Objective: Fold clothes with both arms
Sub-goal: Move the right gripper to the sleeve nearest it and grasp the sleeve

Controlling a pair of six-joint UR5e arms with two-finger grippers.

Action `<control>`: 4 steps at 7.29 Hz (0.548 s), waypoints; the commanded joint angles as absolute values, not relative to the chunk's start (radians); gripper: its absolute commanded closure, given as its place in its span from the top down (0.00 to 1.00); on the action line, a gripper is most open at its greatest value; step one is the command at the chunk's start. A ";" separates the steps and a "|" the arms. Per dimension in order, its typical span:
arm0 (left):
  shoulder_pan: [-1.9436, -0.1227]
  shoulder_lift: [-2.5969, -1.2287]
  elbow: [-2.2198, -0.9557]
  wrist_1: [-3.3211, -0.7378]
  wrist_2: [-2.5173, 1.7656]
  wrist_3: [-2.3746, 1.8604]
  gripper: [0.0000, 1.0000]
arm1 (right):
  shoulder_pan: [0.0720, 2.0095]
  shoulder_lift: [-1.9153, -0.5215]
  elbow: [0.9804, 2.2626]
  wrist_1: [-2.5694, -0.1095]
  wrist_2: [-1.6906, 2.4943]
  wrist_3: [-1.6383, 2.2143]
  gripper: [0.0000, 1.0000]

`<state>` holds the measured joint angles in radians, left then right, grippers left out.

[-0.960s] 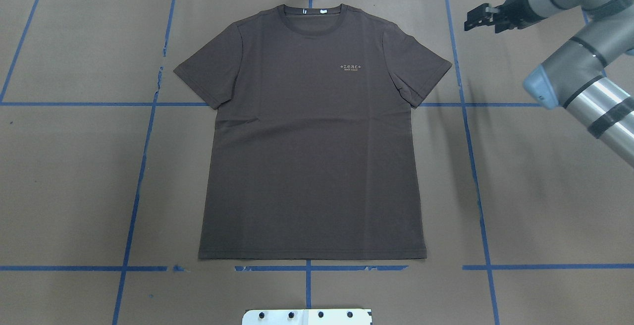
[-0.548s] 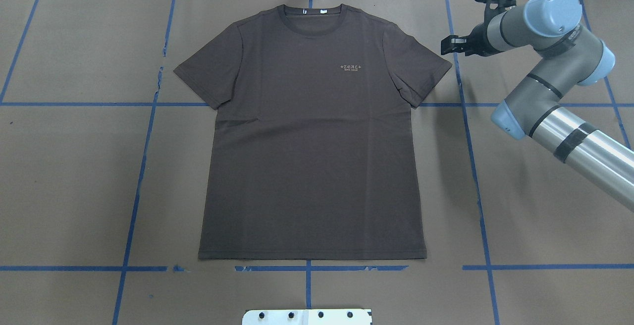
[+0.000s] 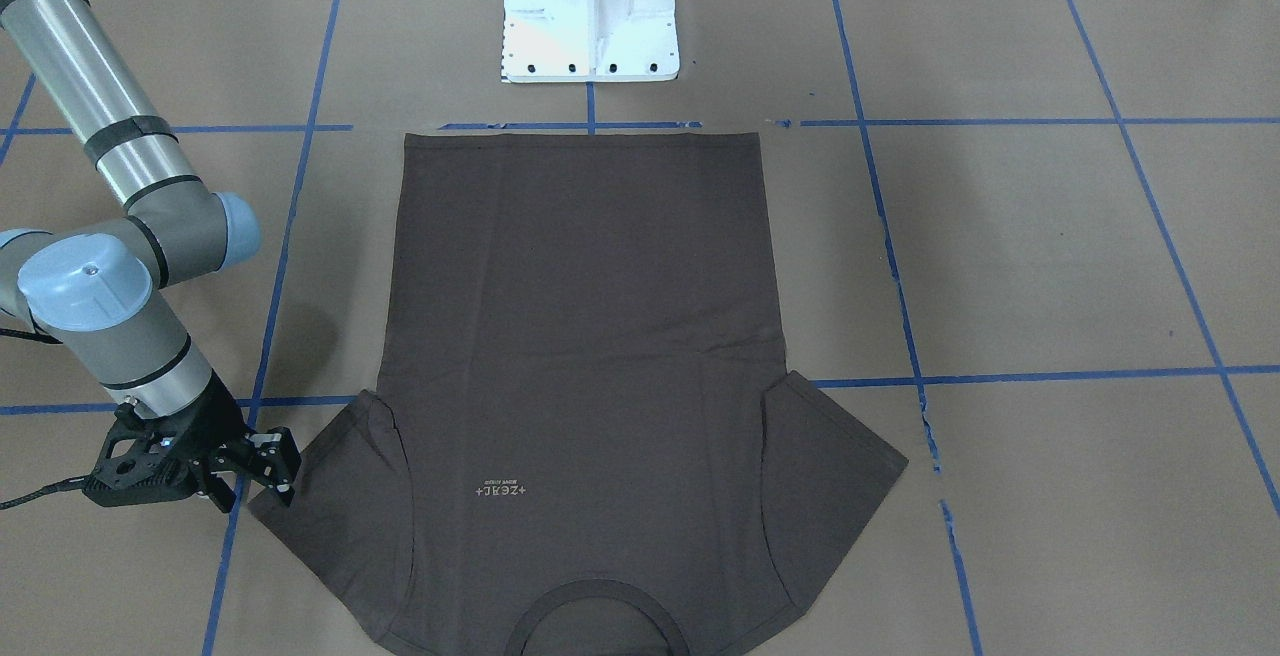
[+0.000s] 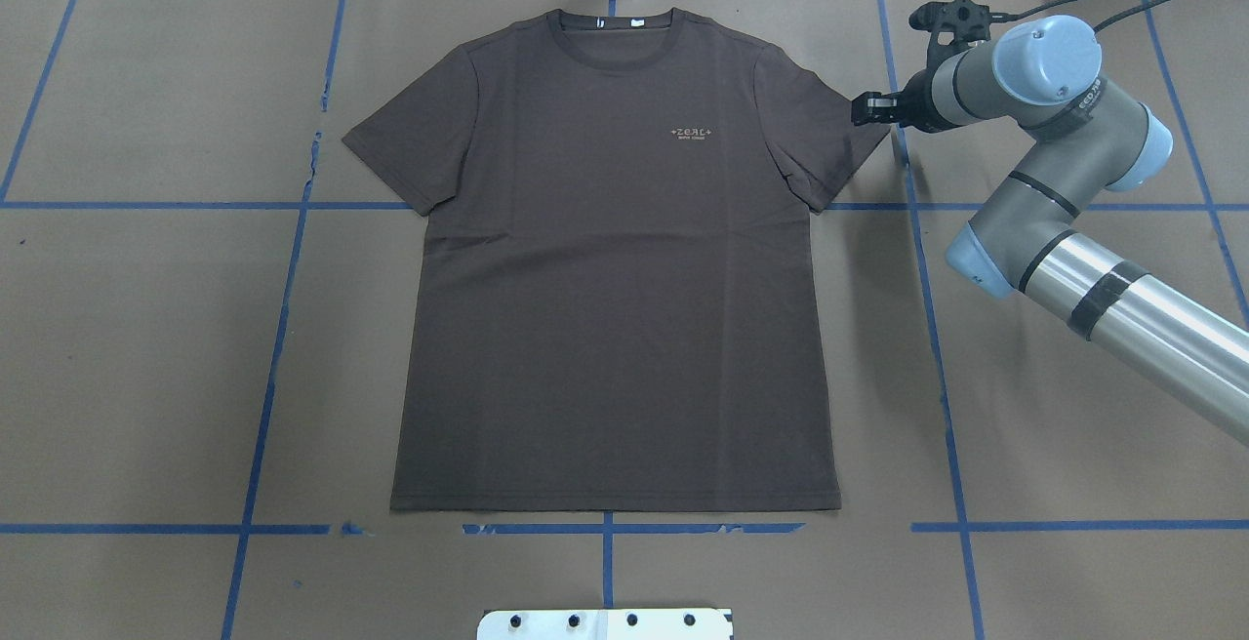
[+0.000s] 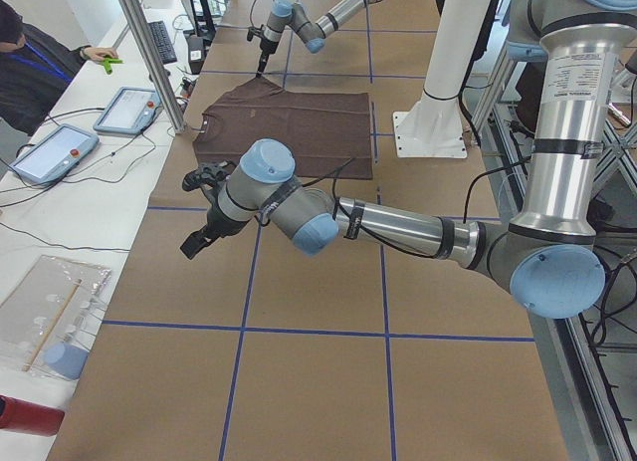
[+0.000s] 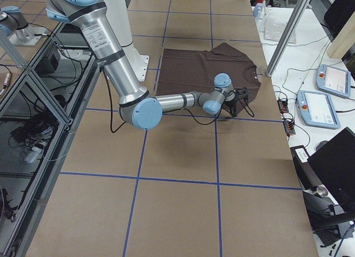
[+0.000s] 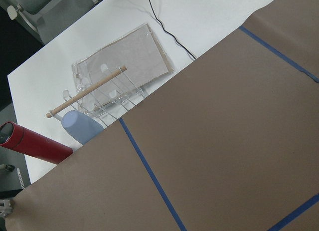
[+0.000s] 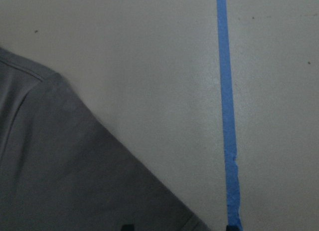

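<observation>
- One T-shirt (image 4: 615,308) lies flat on the worktop (image 4: 146,347), chest up. Its hem (image 4: 615,503) is nearest the robot's white pedestal base (image 4: 605,623) and squared to the blue tape line (image 4: 634,527). I judge it is spread this way so each fold can start from a clean, straight edge.
- Further out, the right claw (image 4: 863,110) sits low at the tip of the shirt's sleeve (image 4: 829,147) on that side. Its wrist view shows the jaws standing apart, with the sleeve corner reaching in between them and nothing gripped. You'd place it there because a corner is the easiest part of flat cloth to pinch.
- Farthest out, the collar (image 4: 610,40) lies near the worktop's far edge, untouched.
- Off to the other side, well apart from the shirt, the left claw (image 5: 196,242) hangs above bare worktop. Only the side view shows it, so you cannot tell whether it is wide or narrow. It looks to be waiting clear of the cloth, and no fold has begun.
</observation>
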<state>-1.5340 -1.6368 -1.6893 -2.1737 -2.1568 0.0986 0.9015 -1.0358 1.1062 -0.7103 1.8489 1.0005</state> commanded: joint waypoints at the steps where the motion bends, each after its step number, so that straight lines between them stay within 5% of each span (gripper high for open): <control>1: -1.534 -1.637 -1.687 -2.174 -2.157 0.100 1.00 | 0.894 -1.000 1.056 -0.710 1.824 1.002 0.69; 4: -1.534 -1.637 -1.687 -2.174 -2.157 0.100 1.00 | 0.893 -1.002 1.055 -0.706 1.824 1.002 0.69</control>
